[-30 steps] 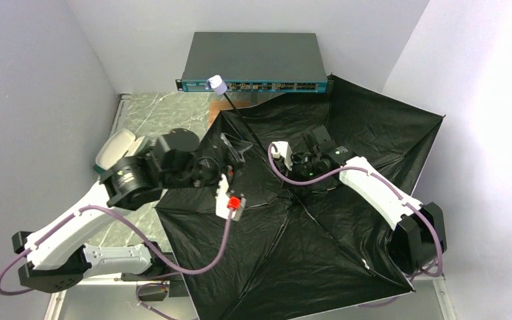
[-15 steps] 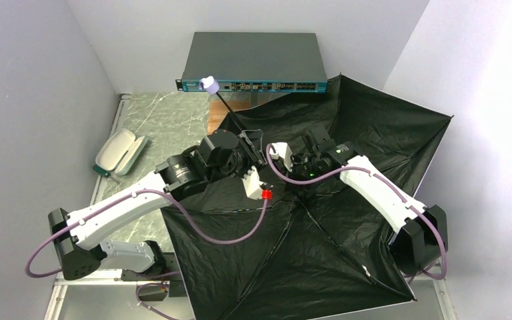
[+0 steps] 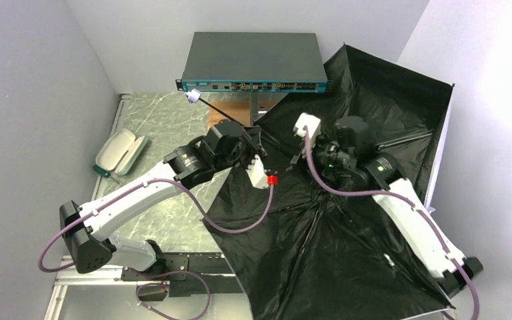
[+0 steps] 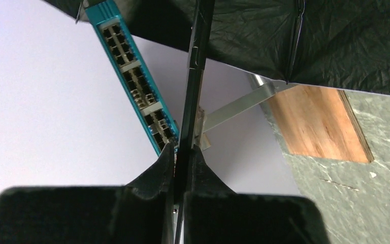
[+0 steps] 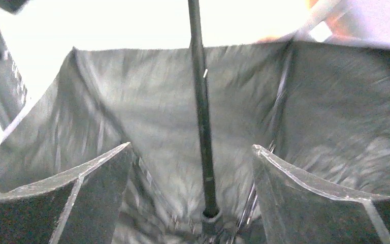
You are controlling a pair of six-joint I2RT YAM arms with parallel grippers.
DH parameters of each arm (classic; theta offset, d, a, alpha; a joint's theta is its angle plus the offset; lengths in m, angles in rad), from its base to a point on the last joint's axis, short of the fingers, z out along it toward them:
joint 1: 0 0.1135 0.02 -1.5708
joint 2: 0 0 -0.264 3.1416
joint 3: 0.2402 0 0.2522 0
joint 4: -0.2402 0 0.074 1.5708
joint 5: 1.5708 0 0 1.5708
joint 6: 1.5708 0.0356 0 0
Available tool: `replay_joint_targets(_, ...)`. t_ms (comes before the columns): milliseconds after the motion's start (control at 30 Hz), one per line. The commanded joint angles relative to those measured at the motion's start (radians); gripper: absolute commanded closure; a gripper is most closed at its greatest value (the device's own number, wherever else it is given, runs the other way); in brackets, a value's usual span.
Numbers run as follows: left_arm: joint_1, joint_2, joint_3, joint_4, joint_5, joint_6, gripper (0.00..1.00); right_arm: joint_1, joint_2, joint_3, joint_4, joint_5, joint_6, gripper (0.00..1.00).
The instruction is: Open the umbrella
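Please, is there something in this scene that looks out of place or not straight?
Yes. The umbrella lies tipped over, black lining up, over the right side of the table; its far edge rises along the right wall. Its shaft slants toward the network switch, pinched by the left pincer; the right pincer stands open around it.

At the back of your table you have a grey box against the wall, its teal front full of ports. A pale green oval case lies by the left edge. You'll see a wooden patch just before the box.
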Motion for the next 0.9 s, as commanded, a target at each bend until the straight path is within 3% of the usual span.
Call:
replay_joint_targets(0,0.004,0.017,0.122,0.128,0.107,-0.295,1.00,-0.002,-0.124,0.089,0.354,0.066,0.210,0.09)
replay_joint_targets(200,0.004,0.115,0.267,0.138,0.098,-0.565,1.00,-0.003,-0.079,0.295,0.482,0.035,0.350,0.05)
replay_joint_targets(567,0.019,0.347,0.558,0.167,0.022,-0.984,1.00,-0.003,0.046,0.628,0.510,0.018,0.355,0.05)
replay_joint_targets(867,0.107,0.520,0.888,0.044,0.072,-1.321,1.00,-0.003,0.162,0.894,0.613,-0.158,0.365,0.05)
